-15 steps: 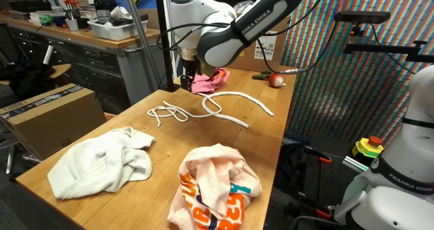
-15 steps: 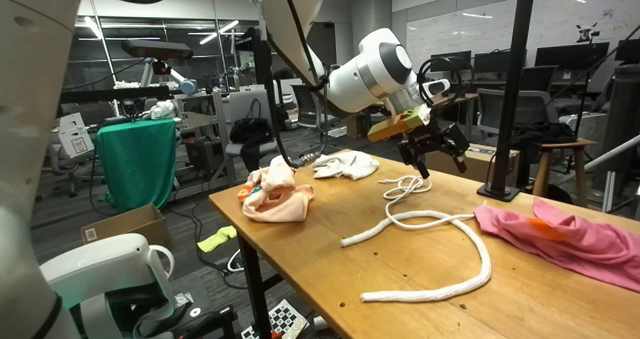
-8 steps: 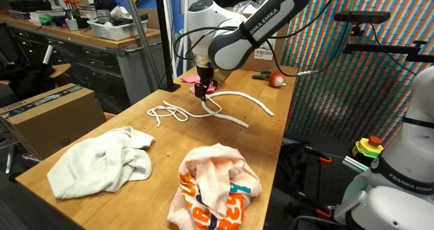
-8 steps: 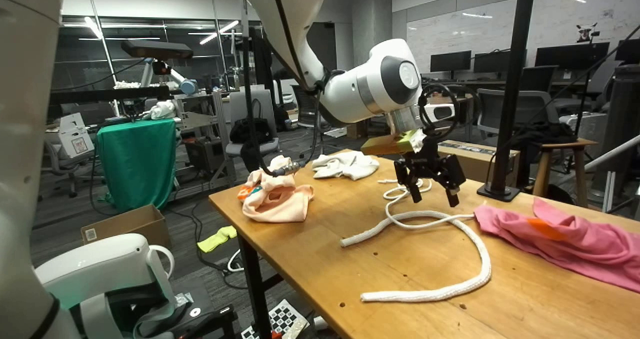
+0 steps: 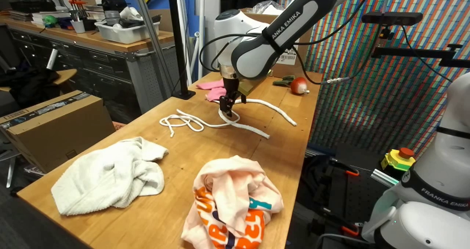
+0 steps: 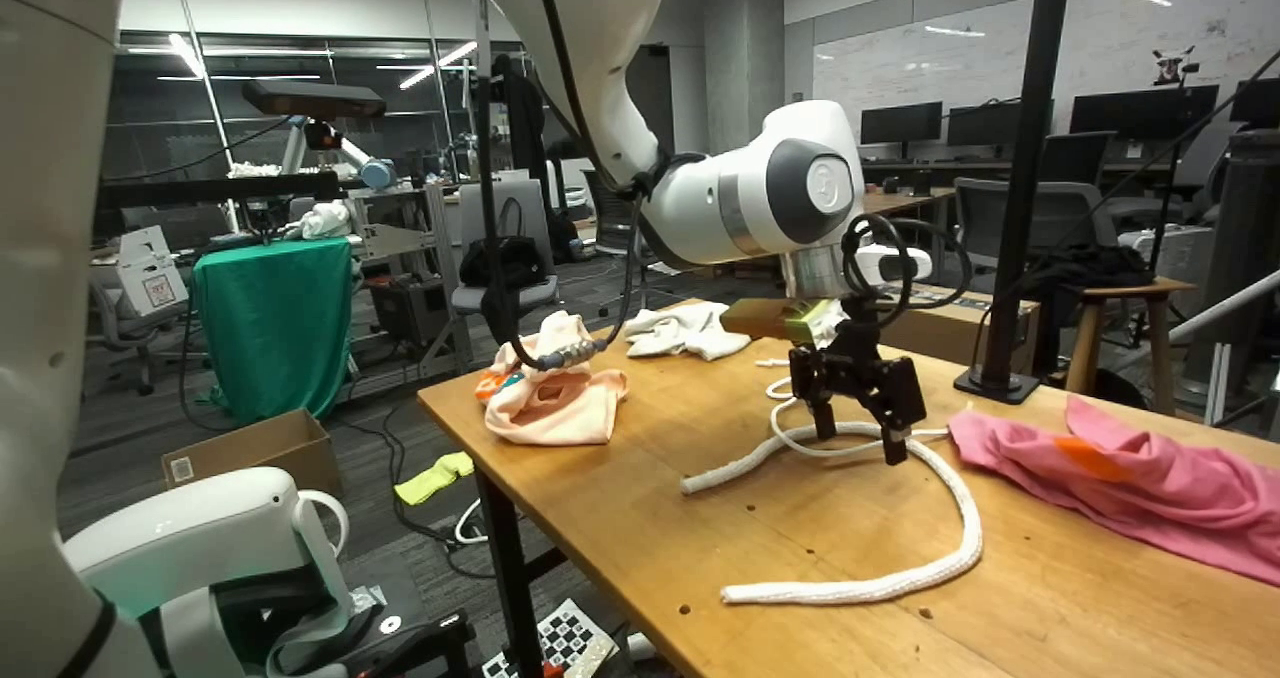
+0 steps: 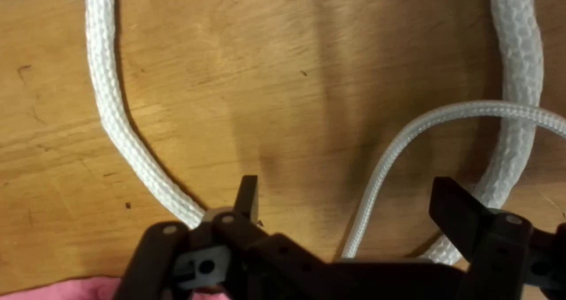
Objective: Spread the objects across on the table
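A thick white rope lies curved on the wooden table. A thin white rope crosses it and ends in a loose tangle. My gripper is open and empty, low above the crossing ropes; it also shows in an exterior view. In the wrist view the thin rope runs between the open fingers; the thick rope passes under both fingers. A pink cloth lies beside the ropes, partly hidden behind the gripper in an exterior view. A white towel and peach printed cloth lie crumpled at the other end.
A red and white round object and a green object lie near the far end. A black post stands at the table's edge. A cardboard box stands behind the arm.
My gripper has come down towards the ropes, moving right in an exterior view and away from the table's post edge. It stays open. The ropes and cloths have not moved.
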